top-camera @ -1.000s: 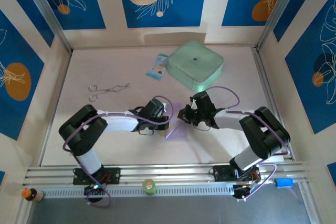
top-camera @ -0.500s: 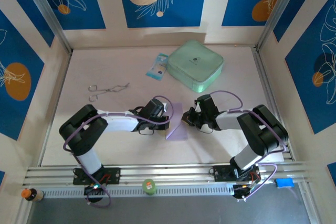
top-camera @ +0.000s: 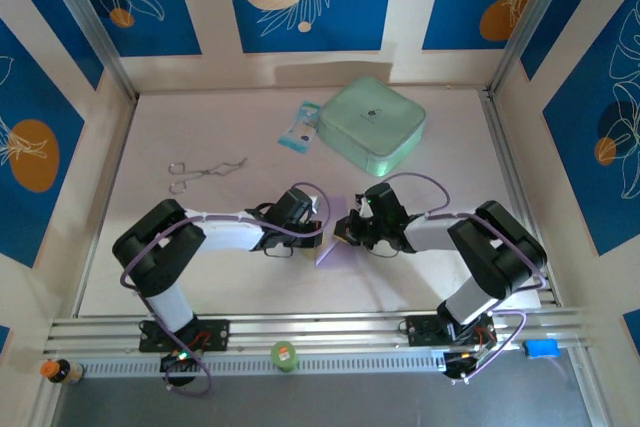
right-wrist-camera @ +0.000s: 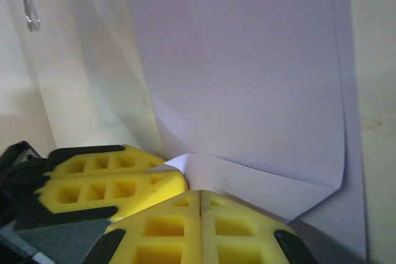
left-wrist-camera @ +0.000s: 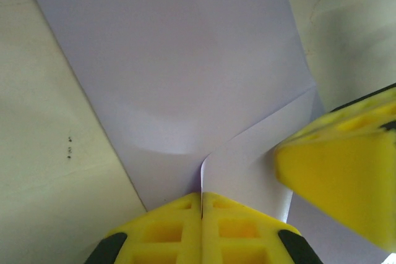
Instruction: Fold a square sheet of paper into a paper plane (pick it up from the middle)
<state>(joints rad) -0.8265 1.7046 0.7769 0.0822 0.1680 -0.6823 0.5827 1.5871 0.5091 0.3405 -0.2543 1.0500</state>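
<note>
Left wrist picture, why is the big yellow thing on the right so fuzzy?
Left wrist view: it is a finger of the right hand, probably too near the lens to be sharp, while the square sheet of paper looks crisp. Right wrist view: its fingers look sharp.

Case [top-camera: 374, 123], packet [top-camera: 299, 127] and forceps [top-camera: 205, 171] obstruct the far side.

A robot lab cell: aluminium rail [top-camera: 320, 328], blue printed panels [top-camera: 350, 12].
</note>
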